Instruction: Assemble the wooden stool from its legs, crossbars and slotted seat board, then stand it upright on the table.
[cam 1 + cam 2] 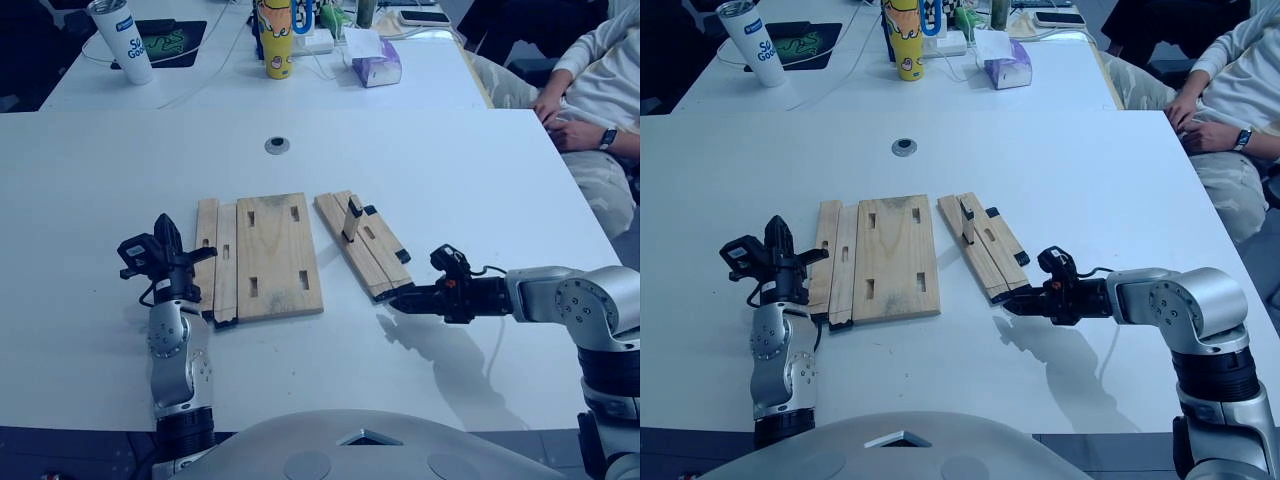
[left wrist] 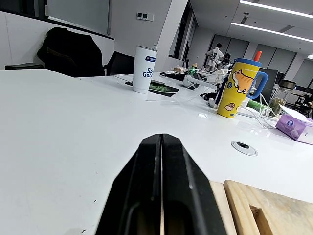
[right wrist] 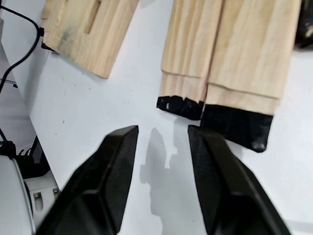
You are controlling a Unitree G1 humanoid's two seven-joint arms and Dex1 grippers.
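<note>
- My right end effector (image 3: 164, 131) is released, fingers spread just short of the black-capped leg pair (image 3: 230, 73), which lies right of the seat board (image 1: 272, 255) on the table (image 1: 450, 170).
- My left end effector (image 2: 161, 161) is clenched, empty, beside the left legs (image 1: 215, 260).
- Straddle one leg only, probably the nearer, and centre before closing.

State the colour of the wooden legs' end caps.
Black end caps, clearest in the right wrist view.
</note>
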